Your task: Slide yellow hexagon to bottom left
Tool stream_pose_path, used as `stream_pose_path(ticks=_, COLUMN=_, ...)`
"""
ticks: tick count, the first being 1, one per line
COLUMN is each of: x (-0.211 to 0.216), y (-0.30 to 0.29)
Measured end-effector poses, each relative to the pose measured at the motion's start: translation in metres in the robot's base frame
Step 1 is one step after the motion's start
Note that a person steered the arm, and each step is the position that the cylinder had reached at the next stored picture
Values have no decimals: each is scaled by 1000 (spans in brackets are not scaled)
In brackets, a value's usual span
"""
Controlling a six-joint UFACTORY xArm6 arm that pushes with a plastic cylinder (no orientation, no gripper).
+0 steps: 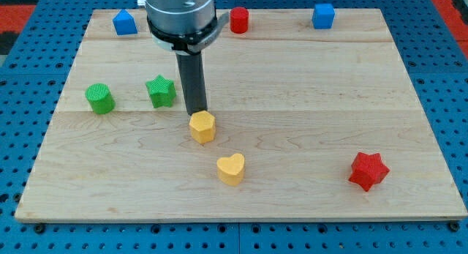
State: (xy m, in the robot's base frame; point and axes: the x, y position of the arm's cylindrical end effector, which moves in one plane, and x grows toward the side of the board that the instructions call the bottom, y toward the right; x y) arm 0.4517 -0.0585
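Yellow hexagon (202,127) sits a little left of board centre, on the wooden board (307,86), with my tip (196,112) right at its upper edge, touching or as good as touching; can't confirm contact from this angle. No jaws on this rig, just the bare rod, so nothing to open or close. Key relation: the tip is on the hexagon's top side, very slightly toward the view's left, while the goal corner is down and to the view's left. My read is that a push from here drives the block mostly straight toward the view's bottom, maybe even drifting right, not left. To get a down-left line the tip probably wants to be on the hexagon's upper-right face first. Path toward the bottom-left corner looks free: yellow heart (231,168) is below and right of the hexagon, off that line but close enough to clip if the push goes straight down. Green star (161,91) and green cylinder (99,98) are up-left, above the route. Red star (368,170), red cylinder (239,20) and the two blue blocks (125,23) (323,15) are well apart, irrelevant.
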Motion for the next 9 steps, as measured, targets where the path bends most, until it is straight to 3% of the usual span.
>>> stream_pose_path(ticks=2, x=12, y=54)
stream_pose_path(ticks=4, x=33, y=-83)
stream_pose_path(ticks=5, x=2, y=-32)
stream_pose_path(ticks=6, x=22, y=11)
stream_pose_path(ticks=7, x=50, y=-10)
stream_pose_path(ticks=8, x=50, y=-96)
stream_pose_path(ticks=9, x=55, y=-143)
